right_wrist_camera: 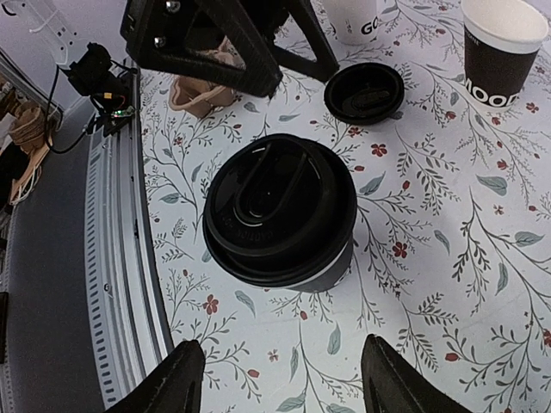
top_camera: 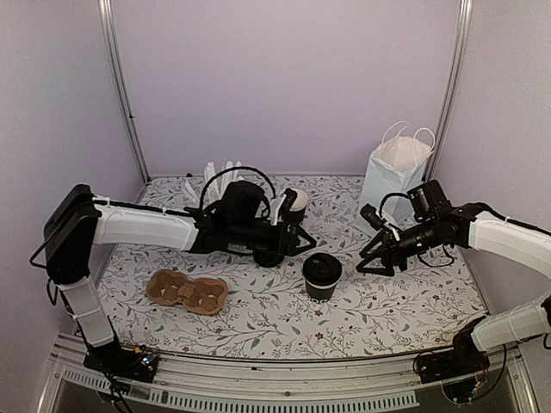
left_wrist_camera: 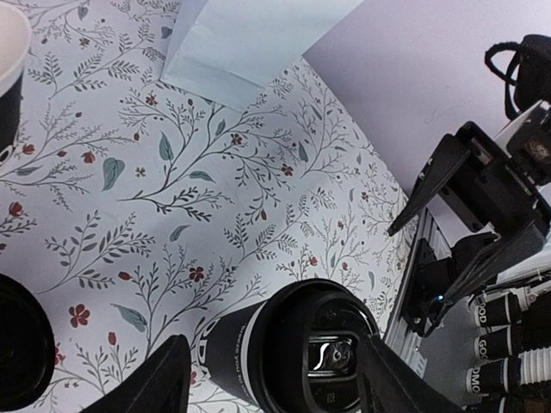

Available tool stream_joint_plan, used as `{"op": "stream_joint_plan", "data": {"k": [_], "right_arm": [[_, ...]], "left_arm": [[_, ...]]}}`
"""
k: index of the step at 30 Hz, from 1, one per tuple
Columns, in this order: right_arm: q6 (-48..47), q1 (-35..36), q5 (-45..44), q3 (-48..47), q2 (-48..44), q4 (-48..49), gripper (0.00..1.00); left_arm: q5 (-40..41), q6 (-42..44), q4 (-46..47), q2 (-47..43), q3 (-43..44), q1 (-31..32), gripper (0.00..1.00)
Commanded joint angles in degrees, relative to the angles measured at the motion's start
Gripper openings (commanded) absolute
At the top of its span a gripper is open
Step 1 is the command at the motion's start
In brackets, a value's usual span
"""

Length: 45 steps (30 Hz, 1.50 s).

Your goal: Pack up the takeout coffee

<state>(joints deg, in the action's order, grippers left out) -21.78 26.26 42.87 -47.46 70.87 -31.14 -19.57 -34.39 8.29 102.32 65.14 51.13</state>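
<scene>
Centre: lidded cup (right_wrist_camera: 280, 211); loose lid (right_wrist_camera: 364, 92) beyond.

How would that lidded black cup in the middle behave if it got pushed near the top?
The lidded black paper cup stands upright, so a high push would probably tip it. Its paper wall likely dents under a hard squeeze. Sealed on top, its contents are hidden, so weight is a guess.

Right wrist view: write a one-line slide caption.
Open right hand faces a lidded cup; a spare lid and an open cup sit beyond.
</scene>
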Motion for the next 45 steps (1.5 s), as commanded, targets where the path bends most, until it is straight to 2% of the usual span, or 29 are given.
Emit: {"op": "stream_joint_plan", "data": {"k": [1,29,35,42,45], "right_arm": [[4.1,-0.2,3.7,0.7,2.1,5.0,0.62],[11.0,-1.1,19.0,-3.4,18.8,7.1,0.51],[14.6,-5.5,20.4,-4.5,21.2,7.4,0.37],[13.9,-5.6,22.7,-5.0,24.4,5.6,0.38],[11.6,-5.5,28.3,-5.7,25.6,2.5,0.45]], "left_arm": [[-2.0,-0.6,0.5,3.0,2.7,1.7,0.67],[-2.7,1.9,-5.7,12.2,6.0,5.0,0.59],[-3.2,1.9,-5.8,12.6,6.3,5.2,0.59],[-3.5,1.9,-5.9,13.2,6.7,5.4,0.58],[-3.6,1.9,-6.1,13.3,6.6,5.4,0.58]]}}
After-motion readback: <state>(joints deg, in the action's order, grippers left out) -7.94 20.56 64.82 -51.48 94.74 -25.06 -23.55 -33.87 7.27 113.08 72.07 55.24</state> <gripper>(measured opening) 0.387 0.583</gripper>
